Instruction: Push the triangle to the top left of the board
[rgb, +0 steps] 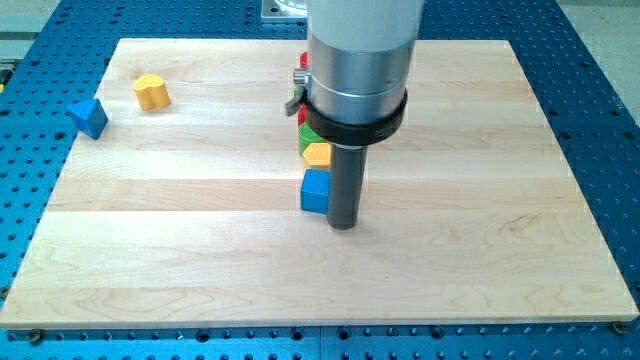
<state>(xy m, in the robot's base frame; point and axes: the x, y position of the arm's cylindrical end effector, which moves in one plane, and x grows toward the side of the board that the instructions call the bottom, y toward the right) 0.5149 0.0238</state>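
The blue triangle (89, 117) lies at the board's left edge, in the upper left part of the view. My tip (342, 224) rests on the board near the middle, far to the right of the triangle. It stands just right of a blue cube (315, 191), touching or nearly touching it. The arm's grey body hides part of the blocks behind it.
A yellow heart-shaped block (152, 91) lies right of the triangle. Above the blue cube a yellow hexagon (318, 154), a green block (304, 135) and a red block (303, 62) form a column, partly hidden by the arm. The wooden board (480, 250) sits on a blue perforated table.
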